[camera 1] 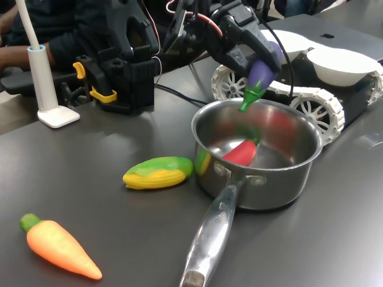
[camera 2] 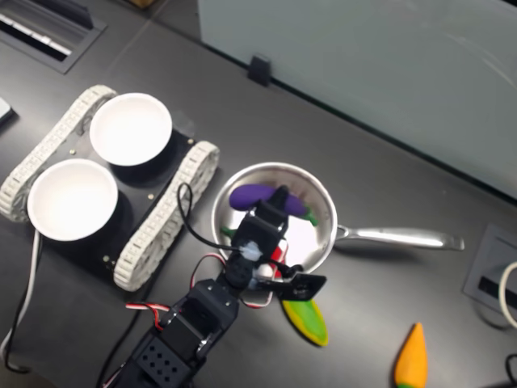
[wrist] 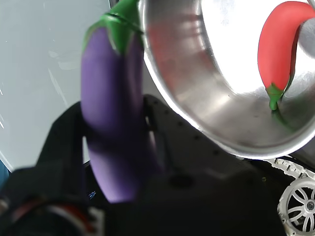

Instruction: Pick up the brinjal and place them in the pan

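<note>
Still in the opening gripper point(camera 1: 263, 67), the brinjal point(wrist: 110, 118) hangs at the pan's point(camera 1: 299, 179) twelve o'clock rim; release is under way.

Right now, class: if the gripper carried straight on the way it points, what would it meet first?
Probably the pan: the gripper tilts the brinjal down over its rim, the red chilli lying farther inside. Depth is uncertain.

Toy corn point(camera 1: 158, 171), carrot point(camera 1: 60, 246) on table point(camera 1: 335, 239); two white bowls point(camera 2: 103, 162) on tracked vehicle point(camera 2: 166, 214)

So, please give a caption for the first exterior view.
The tool holds the eggplant above the pan, stem down.
</note>
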Robot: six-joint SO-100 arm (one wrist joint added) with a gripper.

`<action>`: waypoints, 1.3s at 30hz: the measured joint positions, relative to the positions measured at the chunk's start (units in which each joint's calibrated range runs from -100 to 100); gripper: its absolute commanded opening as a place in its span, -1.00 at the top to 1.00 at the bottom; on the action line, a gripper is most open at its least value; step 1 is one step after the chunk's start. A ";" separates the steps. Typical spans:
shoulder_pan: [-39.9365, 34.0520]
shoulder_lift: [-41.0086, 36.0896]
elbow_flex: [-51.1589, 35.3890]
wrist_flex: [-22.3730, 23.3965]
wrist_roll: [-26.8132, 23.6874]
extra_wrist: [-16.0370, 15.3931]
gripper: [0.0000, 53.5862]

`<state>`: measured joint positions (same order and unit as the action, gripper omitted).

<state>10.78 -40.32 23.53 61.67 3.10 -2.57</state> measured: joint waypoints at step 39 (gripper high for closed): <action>-2.20 -0.59 -3.08 8.16 -0.10 0.00 -0.71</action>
<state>8.58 -40.91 20.45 69.83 3.00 -2.57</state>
